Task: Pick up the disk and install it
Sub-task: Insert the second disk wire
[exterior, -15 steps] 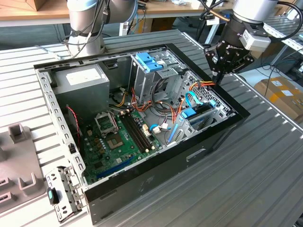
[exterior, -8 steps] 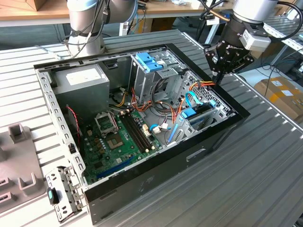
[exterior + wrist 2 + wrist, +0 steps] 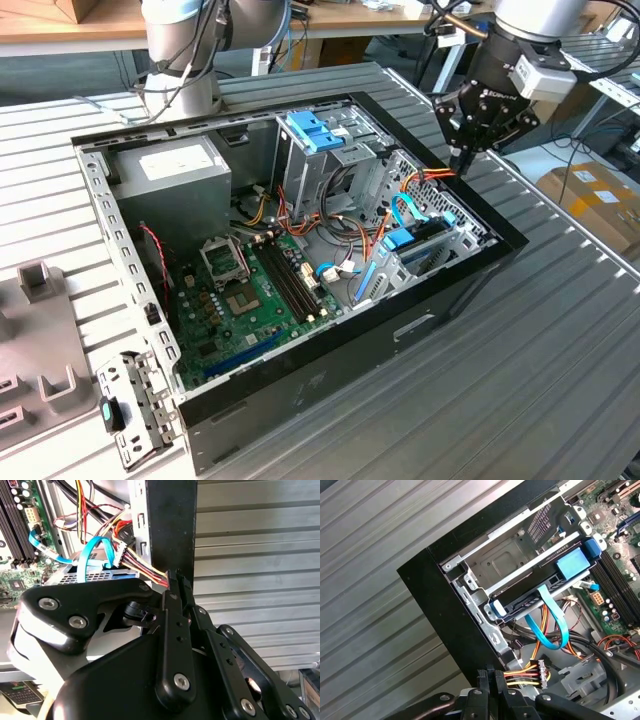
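End effector [image 3: 462, 153] closed | above computer case [image 3: 330, 370] rim | holding power cable wires

The exterior view looks down at an angle from farther off, taking in the whole open black computer case [image 3: 300, 290] on the ribbed grey metal counter [image 3: 520, 380], with the black gripper [image 3: 462, 160] above the case's edge. Both wrist views look from close behind the gripper [image 3: 172, 575] [image 3: 490, 672], down past it. They share the case wall below it and the light-blue ribbon cable [image 3: 92, 550] [image 3: 547, 625].
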`<state>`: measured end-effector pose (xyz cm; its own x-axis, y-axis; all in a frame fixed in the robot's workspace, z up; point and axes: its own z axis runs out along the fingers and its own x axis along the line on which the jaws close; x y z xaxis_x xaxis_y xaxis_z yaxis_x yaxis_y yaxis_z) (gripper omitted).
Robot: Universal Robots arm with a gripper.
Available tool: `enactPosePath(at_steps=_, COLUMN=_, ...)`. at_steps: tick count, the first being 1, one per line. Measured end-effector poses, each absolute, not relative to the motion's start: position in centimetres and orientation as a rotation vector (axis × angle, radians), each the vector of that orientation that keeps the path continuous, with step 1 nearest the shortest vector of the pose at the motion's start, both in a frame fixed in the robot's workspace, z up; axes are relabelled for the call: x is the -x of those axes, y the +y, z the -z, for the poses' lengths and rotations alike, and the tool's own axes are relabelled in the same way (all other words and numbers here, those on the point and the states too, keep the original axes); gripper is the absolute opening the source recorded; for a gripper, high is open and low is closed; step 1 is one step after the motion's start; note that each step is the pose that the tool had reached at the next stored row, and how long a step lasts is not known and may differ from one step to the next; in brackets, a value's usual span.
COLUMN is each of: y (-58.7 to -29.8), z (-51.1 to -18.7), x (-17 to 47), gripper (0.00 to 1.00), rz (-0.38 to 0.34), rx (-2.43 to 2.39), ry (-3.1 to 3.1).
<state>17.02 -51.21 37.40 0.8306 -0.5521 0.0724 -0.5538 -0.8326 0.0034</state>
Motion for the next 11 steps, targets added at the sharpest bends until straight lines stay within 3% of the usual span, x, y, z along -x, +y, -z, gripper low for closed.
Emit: enactPosePath(at_steps=11, y=-51.21, z=-37.24, x=-16.21, gripper=0.16, rz=-0.104, rx=-2.919, ry=-1.076)
